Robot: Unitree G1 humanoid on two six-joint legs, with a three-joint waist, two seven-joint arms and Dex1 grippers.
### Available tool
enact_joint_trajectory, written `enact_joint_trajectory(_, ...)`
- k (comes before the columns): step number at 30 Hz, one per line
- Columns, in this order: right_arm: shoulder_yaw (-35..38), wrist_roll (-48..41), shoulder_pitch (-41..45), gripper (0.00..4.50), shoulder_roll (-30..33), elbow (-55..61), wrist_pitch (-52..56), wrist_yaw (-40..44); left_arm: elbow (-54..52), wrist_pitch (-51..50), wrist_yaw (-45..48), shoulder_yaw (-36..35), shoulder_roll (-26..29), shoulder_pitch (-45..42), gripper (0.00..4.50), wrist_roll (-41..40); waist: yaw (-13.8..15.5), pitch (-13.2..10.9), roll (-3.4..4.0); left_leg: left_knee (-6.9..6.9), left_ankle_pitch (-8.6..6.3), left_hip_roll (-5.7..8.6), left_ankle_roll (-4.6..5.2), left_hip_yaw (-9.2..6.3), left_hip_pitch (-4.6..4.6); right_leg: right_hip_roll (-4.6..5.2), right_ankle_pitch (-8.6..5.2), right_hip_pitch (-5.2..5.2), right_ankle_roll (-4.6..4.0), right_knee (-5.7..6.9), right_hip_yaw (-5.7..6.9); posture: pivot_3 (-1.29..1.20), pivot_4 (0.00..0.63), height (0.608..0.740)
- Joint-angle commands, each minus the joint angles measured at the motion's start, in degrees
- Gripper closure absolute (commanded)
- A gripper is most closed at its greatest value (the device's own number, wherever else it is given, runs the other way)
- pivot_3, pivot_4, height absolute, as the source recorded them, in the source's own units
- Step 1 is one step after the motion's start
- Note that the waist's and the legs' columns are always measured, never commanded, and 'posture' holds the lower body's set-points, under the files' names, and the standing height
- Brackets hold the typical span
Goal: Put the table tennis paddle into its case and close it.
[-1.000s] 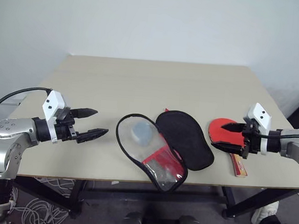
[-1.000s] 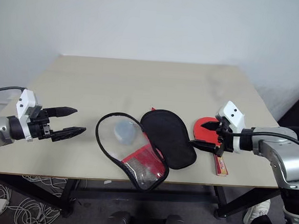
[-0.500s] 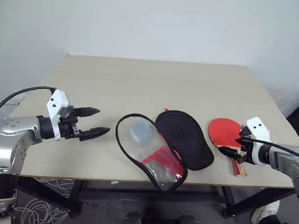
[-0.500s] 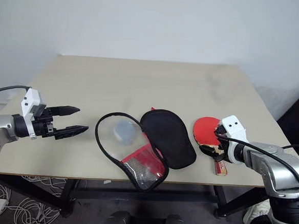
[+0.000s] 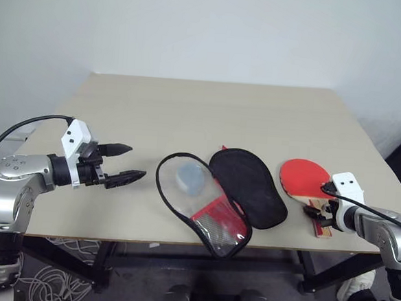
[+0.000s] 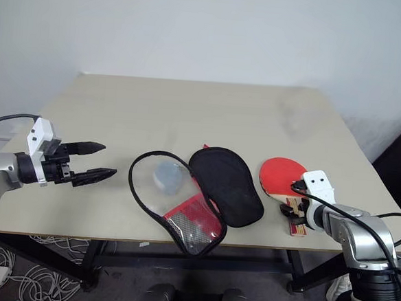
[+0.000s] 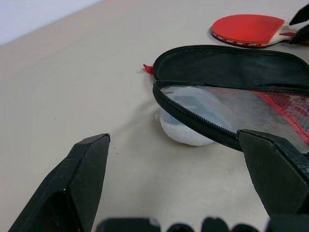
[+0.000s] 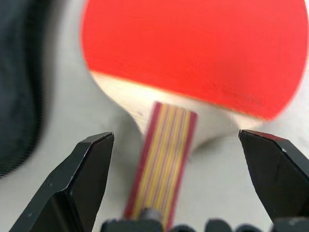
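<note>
The table tennis paddle (image 5: pixel 304 177) lies flat near the table's front right, red face up. Its striped wooden handle (image 8: pixel 163 154) points toward the front edge. My right gripper (image 5: pixel 317 214) is open, tilted down just over that handle, one finger to each side and nothing gripped. The case (image 5: pixel 247 187) lies unzipped and spread open in the middle of the table. Its black half is next to the paddle, and its see-through and red front (image 5: pixel 203 209) is toward the left. My left gripper (image 5: pixel 135 162) hovers open to the left of the case, empty, pointing at it.
A pale rounded lump (image 7: pixel 186 131) shows under the case's see-through front. The beige table (image 5: pixel 189 108) is bare behind the case. The handle's end and the case's mesh end lie close to the table's front edge (image 5: pixel 112 239).
My right gripper has sunk from over the paddle's red face to its handle and tipped downward. The left gripper, the case and the paddle have not moved.
</note>
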State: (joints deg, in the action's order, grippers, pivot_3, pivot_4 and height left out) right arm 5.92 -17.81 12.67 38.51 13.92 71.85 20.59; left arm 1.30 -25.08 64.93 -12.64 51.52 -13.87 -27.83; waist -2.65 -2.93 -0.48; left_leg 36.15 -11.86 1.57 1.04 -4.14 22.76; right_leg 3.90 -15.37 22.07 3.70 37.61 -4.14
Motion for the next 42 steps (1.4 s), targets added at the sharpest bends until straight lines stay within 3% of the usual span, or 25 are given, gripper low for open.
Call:
enact_joint_trajectory(1,2.5,0.9,0.2,0.0,-1.1,0.6,0.8,-2.0,-0.4,1.1,0.1,-1.2,0.9,-1.6,0.04,0.1,0.0,0.0,0.0,0.0,0.0,-0.02,0.0,0.0,0.0,-0.01,0.0,0.0,0.0,0.01,0.0,0.0,0.0,0.734)
enact_joint_trajectory(4,3.1,0.7,0.0,0.0,-2.8,0.7,1.7,-3.0,-0.3,1.3,0.1,-1.1,0.8,-1.7,0.04,0.2,0.0,0.0,-0.01,0.0,0.0,-0.04,0.0,0.02,-0.01,-0.05,0.0,0.0,0.0,0.01,-0.02,0.0,0.0,0.734)
enact_joint_trajectory(15,4.9,1.5,2.3,3.32,-7.0,-1.8,1.5,-5.3,0.2,2.0,0.0,-1.1,0.8,-1.8,0.0,0.4,0.0,0.1,-0.28,0.08,-0.01,-0.05,0.01,0.04,-0.13,-0.03,-0.06,-0.13,0.11,0.0,-0.03,0.0,0.0,0.734)
enact_joint_trajectory(21,7.7,1.2,7.2,3.35,-12.2,-2.2,-4.3,-8.3,0.0,2.2,-0.3,-1.2,0.5,-1.3,0.0,0.3,0.0,0.0,-0.25,0.04,-0.01,-0.08,0.01,0.14,-0.08,-0.05,-0.04,-0.01,0.09,0.06,-0.12,0.0,0.0,0.734)
enact_joint_trajectory(27,2.6,-4.9,9.5,3.35,-15.4,6.6,-3.3,-2.5,0.0,2.3,-0.4,-1.3,0.5,-1.0,0.0,0.3,-0.1,0.0,-0.22,-0.04,-0.01,-0.12,0.02,0.23,0.0,-0.16,0.13,0.15,-0.16,0.09,-0.26,0.0,0.0,0.734)
enact_joint_trajectory(32,-0.2,-7.4,10.3,3.35,-19.2,11.8,1.2,-3.4,0.0,2.4,-0.5,-1.5,0.6,-0.9,0.0,0.3,0.0,0.0,-0.23,-0.02,-0.01,-0.15,0.02,0.22,-0.01,-0.15,0.13,0.17,-0.16,0.09,-0.24,0.0,0.0,0.734)
enact_joint_trajectory(42,-6.5,-5.1,8.3,3.35,-22.7,10.0,0.0,-6.3,0.3,2.3,-0.6,-1.1,0.3,-1.4,0.0,0.2,-0.1,0.0,-0.27,-0.02,-0.01,-0.14,0.01,0.17,-0.01,-0.12,0.13,0.23,-0.18,0.09,-0.17,0.0,0.0,0.734)
